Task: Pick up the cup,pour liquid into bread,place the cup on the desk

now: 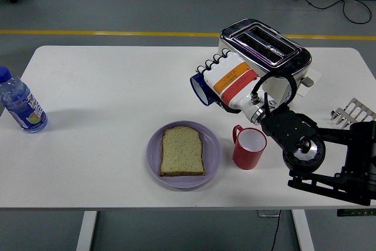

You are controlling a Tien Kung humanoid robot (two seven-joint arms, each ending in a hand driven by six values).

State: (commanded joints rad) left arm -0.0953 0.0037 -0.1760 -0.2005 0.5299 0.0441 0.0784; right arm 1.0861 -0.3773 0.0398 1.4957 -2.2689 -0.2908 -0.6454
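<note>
My right hand (218, 83), white with orange and red bands, is shut on a blue cup (199, 89). The cup is tipped on its side with its white mouth facing left, held in the air above the table, up and to the right of the bread. A slice of bread (183, 150) lies flat on a purple plate (155, 158) near the table's front edge. No liquid is visible leaving the cup. A red cup (249, 147) stands upright just right of the plate, under my right forearm.
A silver toaster (272, 50) stands behind my hand at the back right. A water bottle (20, 104) with a blue cap stands at the table's left edge. A metal toast rack (353, 116) sits at the right edge. A person's feet show at the top.
</note>
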